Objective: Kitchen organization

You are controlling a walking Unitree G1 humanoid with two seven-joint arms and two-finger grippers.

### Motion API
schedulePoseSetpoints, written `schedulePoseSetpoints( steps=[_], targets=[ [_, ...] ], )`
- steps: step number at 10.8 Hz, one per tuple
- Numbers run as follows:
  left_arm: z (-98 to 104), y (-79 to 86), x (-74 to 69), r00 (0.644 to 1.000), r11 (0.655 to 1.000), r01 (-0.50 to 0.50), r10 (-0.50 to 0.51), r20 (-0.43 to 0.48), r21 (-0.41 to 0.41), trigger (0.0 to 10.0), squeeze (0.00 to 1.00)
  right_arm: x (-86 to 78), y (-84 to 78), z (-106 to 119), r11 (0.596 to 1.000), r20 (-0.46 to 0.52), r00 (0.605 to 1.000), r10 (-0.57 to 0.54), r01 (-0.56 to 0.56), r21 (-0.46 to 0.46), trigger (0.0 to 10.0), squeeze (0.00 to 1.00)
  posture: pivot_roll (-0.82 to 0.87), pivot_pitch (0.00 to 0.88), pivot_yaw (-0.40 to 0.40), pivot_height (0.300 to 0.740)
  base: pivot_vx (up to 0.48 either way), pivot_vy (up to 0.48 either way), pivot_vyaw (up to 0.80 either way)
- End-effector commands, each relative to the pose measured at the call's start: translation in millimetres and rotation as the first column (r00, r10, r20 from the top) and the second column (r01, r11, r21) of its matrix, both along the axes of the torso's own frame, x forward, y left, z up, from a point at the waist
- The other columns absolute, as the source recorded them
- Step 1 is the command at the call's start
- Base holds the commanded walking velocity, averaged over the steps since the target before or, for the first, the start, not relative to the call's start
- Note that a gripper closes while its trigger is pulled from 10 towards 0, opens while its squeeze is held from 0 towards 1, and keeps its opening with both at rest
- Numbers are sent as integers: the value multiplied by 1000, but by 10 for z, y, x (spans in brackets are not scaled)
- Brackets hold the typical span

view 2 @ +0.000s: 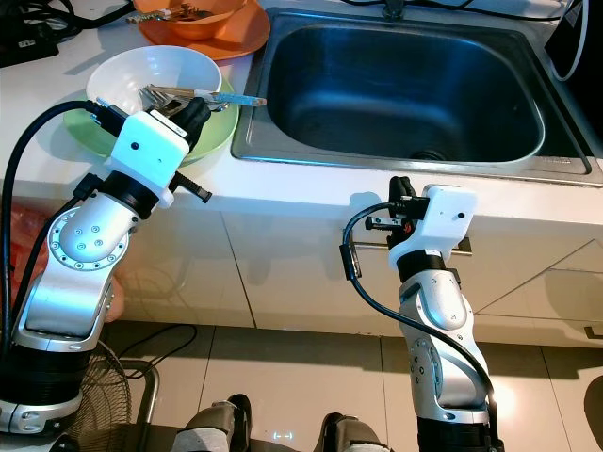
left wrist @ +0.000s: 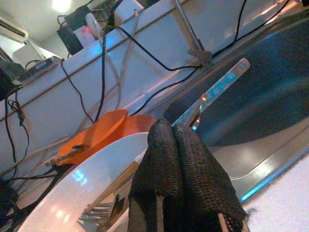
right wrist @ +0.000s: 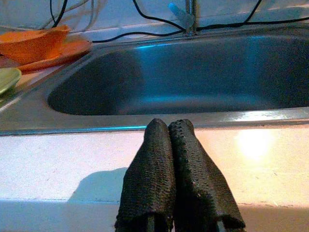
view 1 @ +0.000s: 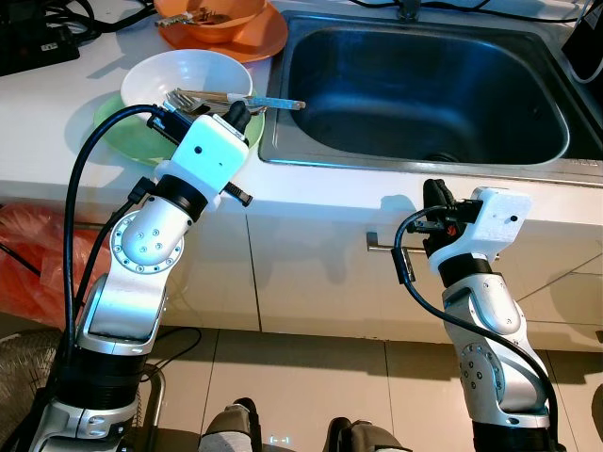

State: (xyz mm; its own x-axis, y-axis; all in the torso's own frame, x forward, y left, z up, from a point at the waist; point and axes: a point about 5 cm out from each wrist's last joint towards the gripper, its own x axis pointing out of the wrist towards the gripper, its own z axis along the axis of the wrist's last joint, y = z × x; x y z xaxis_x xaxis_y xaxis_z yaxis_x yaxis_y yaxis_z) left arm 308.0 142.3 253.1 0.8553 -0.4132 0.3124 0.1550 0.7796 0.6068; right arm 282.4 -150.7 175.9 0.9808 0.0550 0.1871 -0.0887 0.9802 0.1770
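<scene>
Left hand [view 1: 236,115] pinched shut at white bowl [view 1: 151,80] rim beside forks [view 1: 198,102]; right hand [right wrist: 169,133] shut, empty. Open before gripping forks.

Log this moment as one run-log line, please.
left gripper shut at cutlery in white bowl | right gripper shut, idle at counter edge | sink empty

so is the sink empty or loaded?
Empty as far as seen: the sink basin is bare steel down to the drain.
</scene>
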Motion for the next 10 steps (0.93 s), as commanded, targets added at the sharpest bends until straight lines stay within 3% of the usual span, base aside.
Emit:
schedulePoseSetpoints(
  steps=[1, 3, 6, 9, 10],
  targets=[
    [15, -9, -14, 1000, 1000, 8, -8, 4, 13, 0, 0, -6, -28, -6, 1000, 2, 1000, -13, 13, 9, 10000, 0, 97, 199, -47, 740, 0, 0, 0],
    [68, 7, -19, 999, 1000, -8, 7, 35, 8, 0, 0, -6, -26, -6, 1000, 3, 1000, -12, 12, 8, 10000, 0, 97, 199, -46, 740, 0, 0, 0],
    [353, 102, -59, 978, 993, -81, 95, 187, -82, 0, 0, -1, -26, -5, 1000, 3, 1000, -10, 10, 8, 10000, 0, 97, 197, -49, 740, 0, 0, 0],
    [429, 113, -91, 970, 987, -73, 104, 221, -144, 0, 0, 6, -18, -2, 1000, 5, 1000, -6, 6, 8, 10000, 0, 101, 192, -50, 740, 0, 0, 0],
    [350, 92, -64, 977, 989, -79, 101, 188, -123, 10000, 0, 9, -12, -2, 1000, 4, 1000, -4, 4, 8, 10000, 0, 100, 191, -49, 740, 0, 0, 0]
  ],
)
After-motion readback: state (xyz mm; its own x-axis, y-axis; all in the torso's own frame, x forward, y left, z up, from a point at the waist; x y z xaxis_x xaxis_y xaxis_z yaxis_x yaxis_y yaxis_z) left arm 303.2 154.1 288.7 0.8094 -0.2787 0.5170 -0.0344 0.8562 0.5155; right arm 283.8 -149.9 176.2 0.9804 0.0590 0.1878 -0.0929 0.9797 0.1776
